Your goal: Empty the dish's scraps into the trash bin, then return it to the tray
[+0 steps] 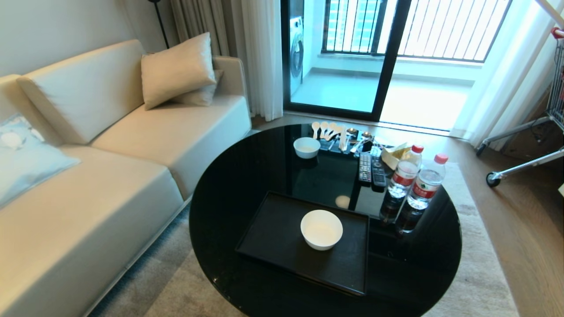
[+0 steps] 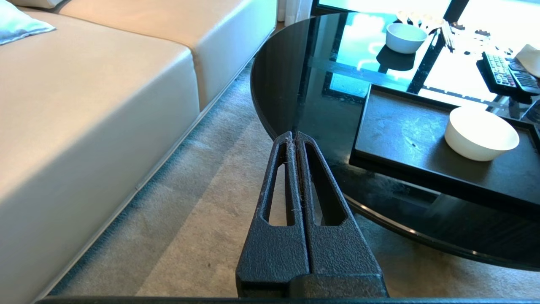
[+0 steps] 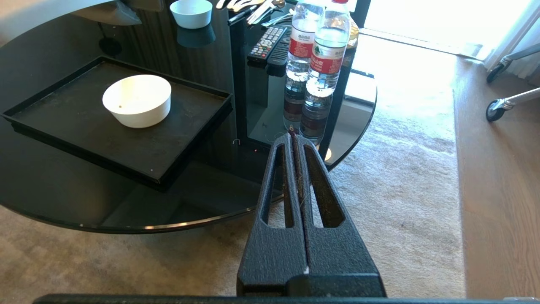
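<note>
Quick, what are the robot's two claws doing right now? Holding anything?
Left claw: closed, holding nothing, off the table's edge.
Right claw: closed, holding nothing, off the table's edge.

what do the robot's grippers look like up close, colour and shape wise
Both look alike. The left gripper and the right gripper each have two matte black fingers with a rough, grainy texture, broad at the base and tapering to a narrow tip. Each finger has a long slot cut through it. Bits of lint cling along the seam between the fingers. No cables or markings show, and the arms themselves are out of view.
</note>
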Motion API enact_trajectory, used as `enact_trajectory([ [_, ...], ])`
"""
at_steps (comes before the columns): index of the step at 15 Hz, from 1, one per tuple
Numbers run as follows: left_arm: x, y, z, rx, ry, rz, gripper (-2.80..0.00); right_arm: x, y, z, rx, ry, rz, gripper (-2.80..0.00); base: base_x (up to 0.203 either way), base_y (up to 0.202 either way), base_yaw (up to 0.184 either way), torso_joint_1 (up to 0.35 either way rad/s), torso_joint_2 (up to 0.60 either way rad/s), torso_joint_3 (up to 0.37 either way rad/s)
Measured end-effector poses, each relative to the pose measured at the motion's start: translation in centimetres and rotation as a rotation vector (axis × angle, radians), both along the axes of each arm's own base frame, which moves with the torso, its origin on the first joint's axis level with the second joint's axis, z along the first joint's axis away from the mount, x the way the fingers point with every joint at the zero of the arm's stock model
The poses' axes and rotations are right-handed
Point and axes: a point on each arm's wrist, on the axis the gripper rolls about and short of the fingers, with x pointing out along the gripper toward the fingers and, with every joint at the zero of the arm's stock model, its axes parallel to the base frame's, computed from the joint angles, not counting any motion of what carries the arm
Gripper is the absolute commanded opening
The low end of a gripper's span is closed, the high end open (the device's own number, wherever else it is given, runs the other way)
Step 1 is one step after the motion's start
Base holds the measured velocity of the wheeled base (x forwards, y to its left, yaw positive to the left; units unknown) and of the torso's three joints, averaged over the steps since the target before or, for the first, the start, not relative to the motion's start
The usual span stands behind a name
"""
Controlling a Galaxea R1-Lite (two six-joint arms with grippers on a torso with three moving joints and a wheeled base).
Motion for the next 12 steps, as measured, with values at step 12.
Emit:
enact_trajectory([
  [12, 0.0, 0.0, 0.0, 0.0, 0.0, 0.0, -2.8, 0.0, 0.0, 0.0, 0.004, 0.0, 0.0, -2.8, 0.0, 0.0, 0.0, 0.0, 0.0, 0.0],
])
